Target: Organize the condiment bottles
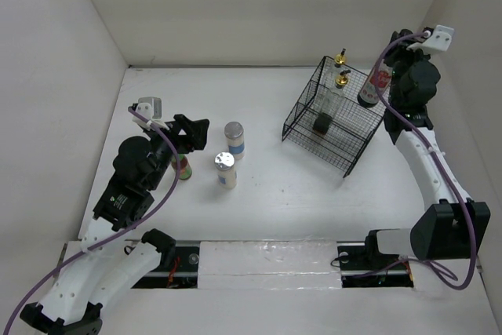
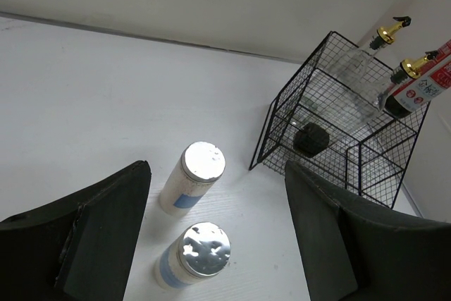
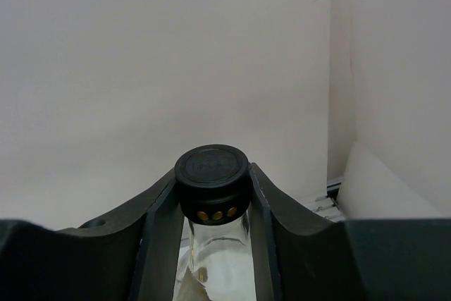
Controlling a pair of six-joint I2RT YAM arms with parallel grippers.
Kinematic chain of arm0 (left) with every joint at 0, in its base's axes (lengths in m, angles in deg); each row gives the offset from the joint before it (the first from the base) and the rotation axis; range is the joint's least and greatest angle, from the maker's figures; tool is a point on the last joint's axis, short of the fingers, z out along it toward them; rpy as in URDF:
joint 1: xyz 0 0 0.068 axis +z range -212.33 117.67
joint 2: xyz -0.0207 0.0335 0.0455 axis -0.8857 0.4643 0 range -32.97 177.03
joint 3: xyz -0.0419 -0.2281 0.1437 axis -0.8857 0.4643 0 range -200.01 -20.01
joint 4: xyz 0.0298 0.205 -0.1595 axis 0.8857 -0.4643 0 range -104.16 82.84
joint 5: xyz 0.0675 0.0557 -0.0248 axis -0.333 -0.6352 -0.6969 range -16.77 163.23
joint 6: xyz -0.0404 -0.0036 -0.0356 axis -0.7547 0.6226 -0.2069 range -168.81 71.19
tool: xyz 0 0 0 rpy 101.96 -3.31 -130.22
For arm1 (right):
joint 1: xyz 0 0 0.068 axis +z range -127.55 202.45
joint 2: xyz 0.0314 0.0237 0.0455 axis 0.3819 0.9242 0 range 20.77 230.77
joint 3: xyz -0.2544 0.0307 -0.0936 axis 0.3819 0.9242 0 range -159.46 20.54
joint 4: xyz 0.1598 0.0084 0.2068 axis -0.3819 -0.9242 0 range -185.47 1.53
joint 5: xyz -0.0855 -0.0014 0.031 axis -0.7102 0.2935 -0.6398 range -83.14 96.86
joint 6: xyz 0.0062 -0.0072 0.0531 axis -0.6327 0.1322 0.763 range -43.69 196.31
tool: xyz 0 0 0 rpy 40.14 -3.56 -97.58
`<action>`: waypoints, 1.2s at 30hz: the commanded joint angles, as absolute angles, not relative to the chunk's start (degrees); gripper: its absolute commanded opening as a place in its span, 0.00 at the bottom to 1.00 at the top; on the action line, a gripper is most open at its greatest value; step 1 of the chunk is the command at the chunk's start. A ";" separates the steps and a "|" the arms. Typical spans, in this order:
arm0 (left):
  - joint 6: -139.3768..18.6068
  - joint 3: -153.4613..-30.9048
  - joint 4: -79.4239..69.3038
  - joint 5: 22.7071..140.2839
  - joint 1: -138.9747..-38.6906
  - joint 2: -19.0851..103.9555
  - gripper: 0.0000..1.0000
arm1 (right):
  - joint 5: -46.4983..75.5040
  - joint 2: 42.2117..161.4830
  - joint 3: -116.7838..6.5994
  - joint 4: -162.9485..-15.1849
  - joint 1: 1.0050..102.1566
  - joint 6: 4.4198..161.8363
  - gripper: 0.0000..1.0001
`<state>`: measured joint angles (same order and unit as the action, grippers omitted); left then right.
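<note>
Two short silver-lidded jars [image 1: 234,139] [image 1: 226,169] stand left of centre; in the left wrist view they [image 2: 194,176] [image 2: 193,255] sit just ahead of and between the jaws. My left gripper [image 1: 190,132] [image 2: 218,171] is open and empty. A small green-capped bottle [image 1: 182,166] stands beside the left arm, partly hidden. Two clear bottles with gold pourers [image 1: 340,60] [image 1: 343,81] [image 2: 386,32] [image 2: 411,68] stand in the black wire basket [image 1: 304,109]. My right gripper [image 1: 389,78] [image 3: 211,206] is shut on the neck of the black-capped red-labelled bottle [image 1: 376,86] [image 3: 211,166], held at the basket's right edge.
The wire basket [image 2: 282,107] stands tilted at the back right, close to the right wall. A little dark liquid [image 1: 322,124] [image 2: 311,139] lies in one of its clear bottles. White walls enclose the table on the left, back and right.
</note>
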<state>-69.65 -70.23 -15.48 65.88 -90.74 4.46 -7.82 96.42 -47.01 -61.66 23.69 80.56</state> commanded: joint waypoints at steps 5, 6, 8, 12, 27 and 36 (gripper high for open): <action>-68.93 -70.11 -12.61 65.85 -90.55 4.12 0.73 | -11.42 98.55 -49.49 -68.33 26.58 80.88 0.17; -68.93 -70.11 -12.61 65.85 -90.55 4.12 0.73 | -12.12 98.55 -50.72 -68.95 26.58 80.88 0.17; -68.93 -70.11 -12.61 65.85 -90.55 4.12 0.73 | -11.25 99.07 -54.33 -69.57 25.97 80.88 0.17; -68.93 -70.11 -12.61 65.85 -90.55 3.60 0.73 | -11.24 100.21 -57.42 -70.10 25.97 78.87 0.17; -68.93 -70.11 -12.61 65.85 -90.55 4.12 0.73 | -9.13 102.15 -57.59 -61.40 24.83 74.47 0.17; -68.93 -70.11 -12.61 65.32 -90.55 4.65 0.73 | -9.13 100.94 -57.60 -62.02 24.30 73.94 0.17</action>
<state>-69.65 -70.23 -15.48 65.64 -90.74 4.48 -9.63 103.83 -55.49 -70.12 24.74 74.99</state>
